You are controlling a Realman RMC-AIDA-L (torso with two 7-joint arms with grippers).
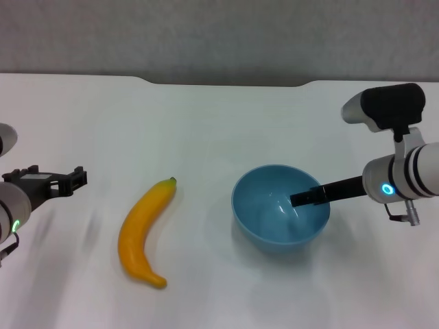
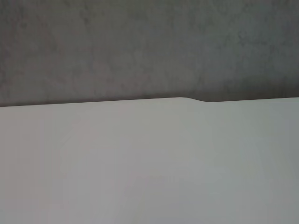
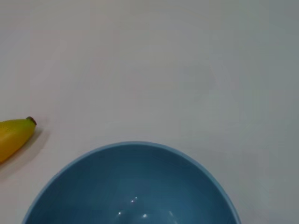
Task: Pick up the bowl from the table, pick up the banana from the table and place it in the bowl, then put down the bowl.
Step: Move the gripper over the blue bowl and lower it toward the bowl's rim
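Note:
The light-blue bowl (image 1: 274, 223) stands upright on the white table (image 1: 206, 123), right of centre. The yellow-orange banana (image 1: 143, 229) lies on the table to its left, clear of it, with its dark stem tip pointing away from me. My right gripper (image 1: 306, 198) reaches in from the right, over the bowl's right rim, with its black tip inside the bowl. The right wrist view shows the bowl's inside (image 3: 131, 186) and the banana's stem end (image 3: 11, 135). My left gripper (image 1: 81, 178) is open and empty at the far left, well left of the banana.
The table's far edge has a shallow notch (image 1: 226, 83), with a grey wall behind it. The left wrist view shows only bare tabletop (image 2: 140, 163), that edge and the wall.

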